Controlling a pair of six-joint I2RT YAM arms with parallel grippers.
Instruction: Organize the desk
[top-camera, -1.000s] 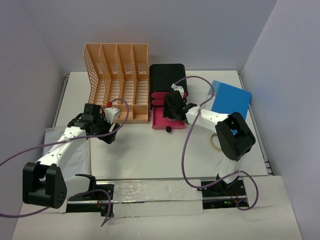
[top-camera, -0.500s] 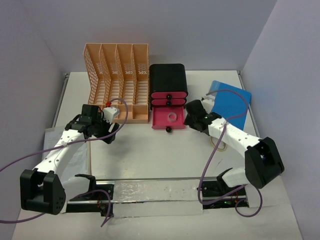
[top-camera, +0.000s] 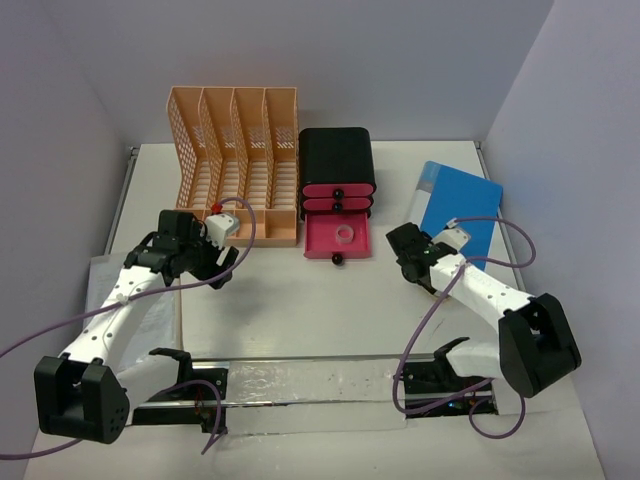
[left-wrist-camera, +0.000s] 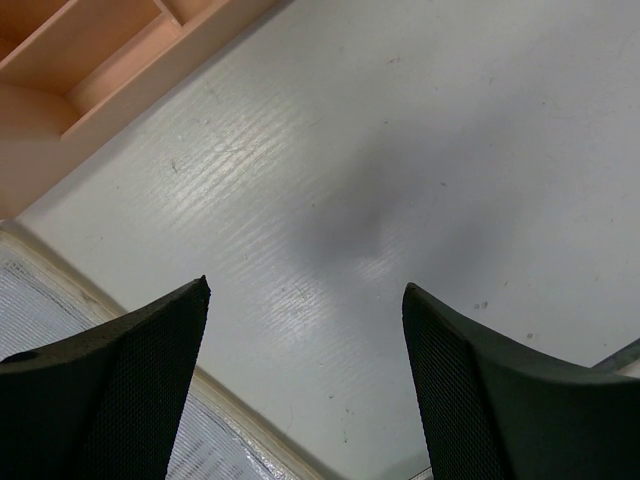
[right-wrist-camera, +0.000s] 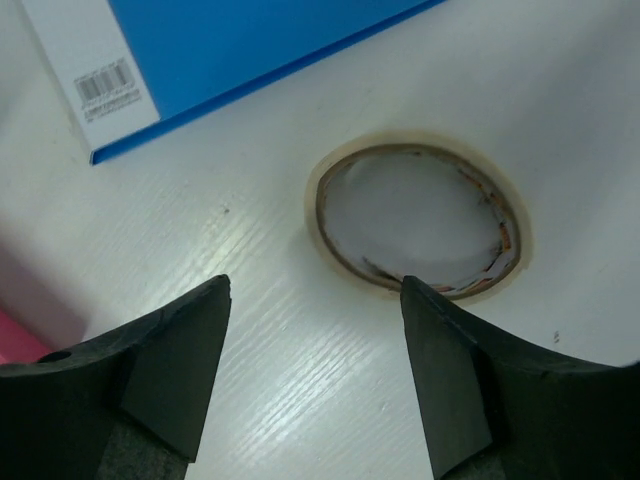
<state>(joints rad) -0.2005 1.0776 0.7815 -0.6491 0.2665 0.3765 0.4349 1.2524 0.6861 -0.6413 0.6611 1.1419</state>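
Note:
The desk is the big white tabletop. My right gripper hangs open over its right part, empty. In the right wrist view a beige tape roll lies flat just beyond the right gripper, close to the right fingertip, and a blue folder lies further on. My left gripper is open over bare desk in front of the peach file rack. The left wrist view shows the left gripper wide apart with nothing between the fingers.
A black box with pink drawers stands at the back centre. Its bottom drawer is pulled out with a white ring inside. The blue folder lies at the back right. A translucent sheet covers the left front.
My right arm swung from over the open drawer to the right and nearer, its jaws widening. The white ring now shows in the drawer. The left arm barely moved.

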